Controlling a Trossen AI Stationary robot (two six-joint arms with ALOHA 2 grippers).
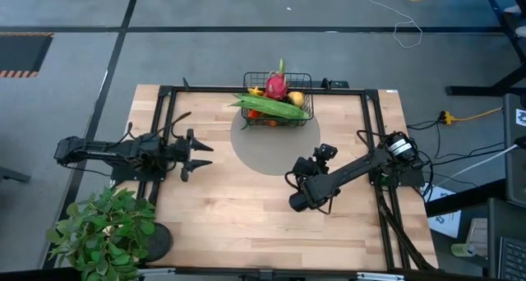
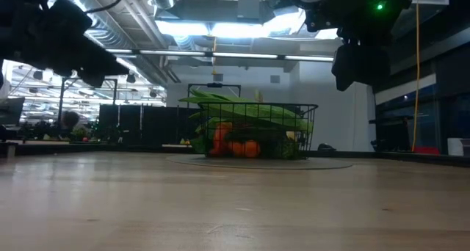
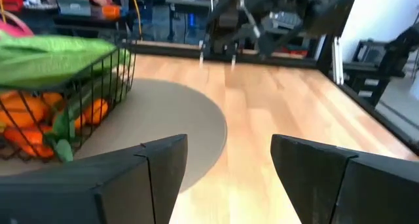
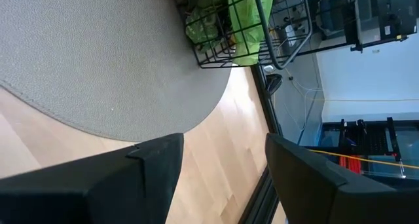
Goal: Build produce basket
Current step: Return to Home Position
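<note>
Showing the task judged nearly done; high view: basket (image 1: 246,80) at the tabletop's mid far edge, heaped with produce (image 1: 277,88); corn (image 1: 271,107) lies across it, long axis along that edge; left gripper (image 1: 201,155) near the left edge, right gripper (image 1: 327,152) right of centre; low view: no produce lies loose; wrist views: both grippers about half open, empty; only homing is left

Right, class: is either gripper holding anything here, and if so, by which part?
Nothing is held. The left gripper and the right gripper are both open and empty; the produce lies in the basket.
</note>
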